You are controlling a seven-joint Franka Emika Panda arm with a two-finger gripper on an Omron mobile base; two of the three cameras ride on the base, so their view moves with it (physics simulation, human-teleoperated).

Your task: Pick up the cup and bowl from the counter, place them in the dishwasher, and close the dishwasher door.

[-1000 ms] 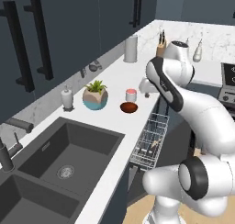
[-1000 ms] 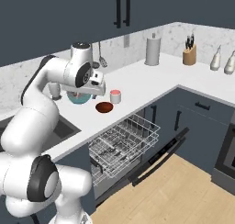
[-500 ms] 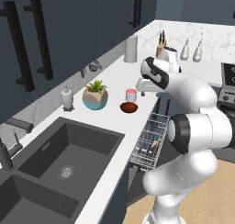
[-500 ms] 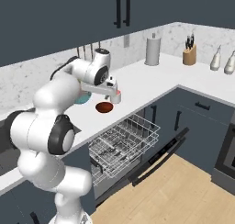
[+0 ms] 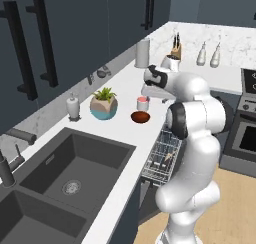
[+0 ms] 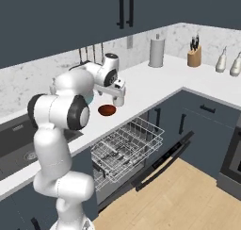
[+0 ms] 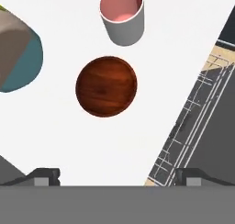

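- Spread wide and holding nothing, the hand [image 6: 118, 101] has swung out over the counter [image 5: 125, 133] within the last second and now hangs above the bowl [image 7: 106, 86].
- That suggests the first pick is about to begin.
- Just beyond the bowl stands the cup [image 7: 122, 16], beside the plant pot [image 5: 104, 104].
- Both vessels look empty.
- Below, the dishwasher door [image 6: 162, 159] hangs open and the rack [image 6: 127, 146] is pulled out, holding neither dish yet.
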